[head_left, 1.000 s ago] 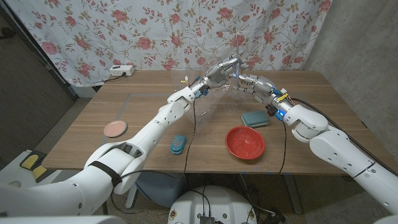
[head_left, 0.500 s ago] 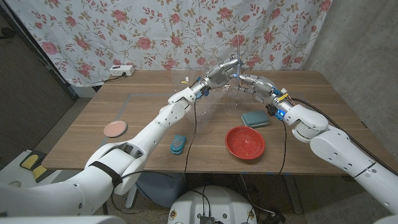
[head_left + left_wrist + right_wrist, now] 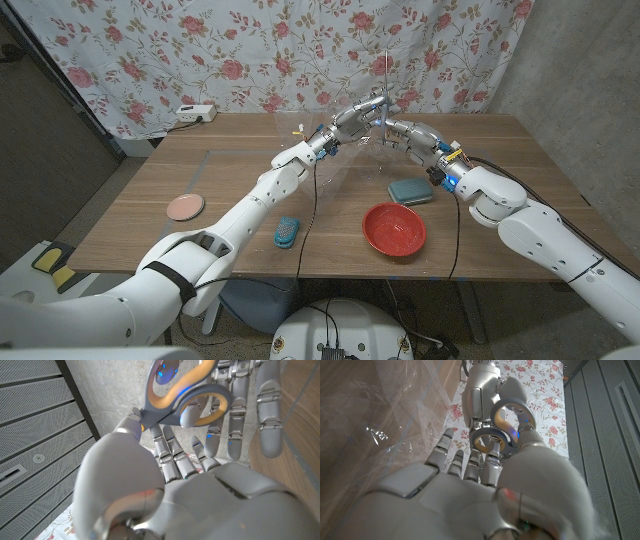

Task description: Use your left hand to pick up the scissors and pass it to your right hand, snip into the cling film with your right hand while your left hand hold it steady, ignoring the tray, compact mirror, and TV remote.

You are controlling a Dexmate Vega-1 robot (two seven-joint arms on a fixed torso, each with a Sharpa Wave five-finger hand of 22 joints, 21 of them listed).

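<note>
The scissors [image 3: 182, 395] have grey handles lined with orange. My left hand [image 3: 352, 117] pinches them near the pivot, high over the back middle of the table. My right hand [image 3: 402, 133] meets it from the other side. One right finger pokes through a handle loop [image 3: 491, 440], and the right thumb [image 3: 530, 440] lies against the other loop, while the remaining fingers [image 3: 267, 405] stay stretched out. The cling film [image 3: 335, 175] stands as a clear sheet below and in front of both hands, and its wrinkles show in the right wrist view [image 3: 385, 420].
A red tray [image 3: 394, 228] sits front right with a teal box [image 3: 410, 190] behind it. A blue TV remote [image 3: 287, 231] lies front centre, and a pink compact mirror [image 3: 185, 207] lies at the left. A white power strip [image 3: 195, 113] is at the back left corner.
Both hands stay together at the scissors. The left hand has barely moved.
</note>
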